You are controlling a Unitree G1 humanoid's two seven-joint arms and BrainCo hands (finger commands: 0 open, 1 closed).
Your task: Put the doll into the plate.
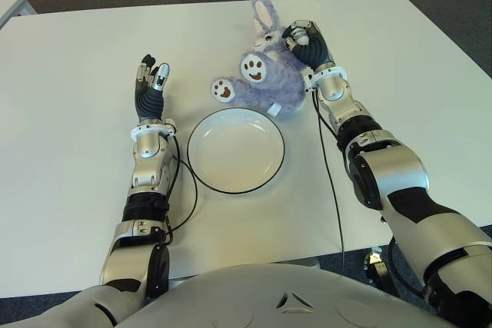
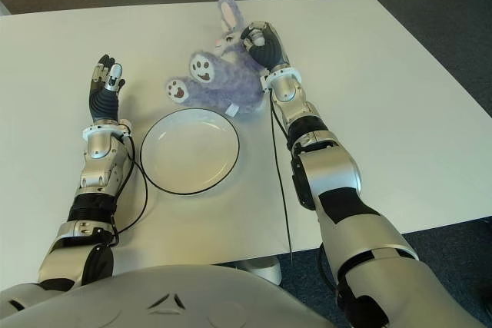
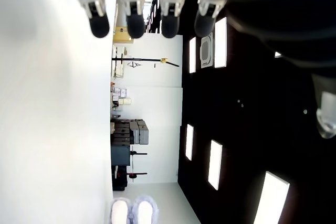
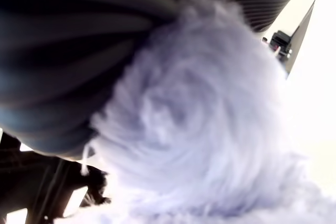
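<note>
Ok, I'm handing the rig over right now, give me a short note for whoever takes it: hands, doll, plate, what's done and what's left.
Right hand: fingers curled into the purple plush bunny doll near its head; the right wrist view is filled with fur pressed against the palm.
Left hand: open, holding nothing, showing to the left of the plate.
Doll: lying on the white table just beyond the plate, paws toward the plate rim, not in it.
Plate: white with a dark rim, nothing in it, in front of the robot.
Done: the doll is grasped.
Left: lift it, bring it toward the robot over the plate, set it down, let go.
</note>
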